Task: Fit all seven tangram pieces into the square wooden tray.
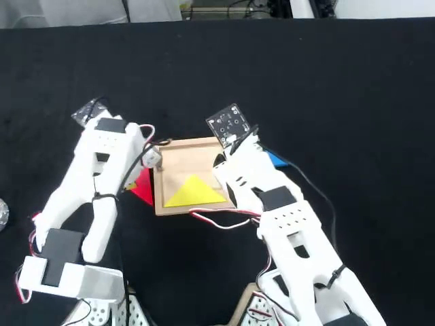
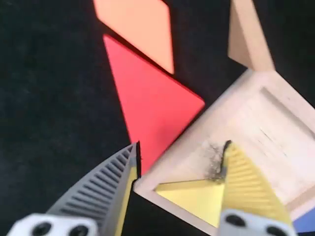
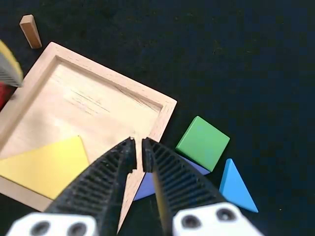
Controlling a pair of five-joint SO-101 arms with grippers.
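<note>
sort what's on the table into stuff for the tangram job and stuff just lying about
For the job:
wooden tray
yellow triangle, already in it
red triangle
orange parallelogram
green square
light blue triangle
darker blue piece, partly hidden
pale wooden piece, probably the seventh

Lying about:
small silvery thing at the table's left edge
</note>
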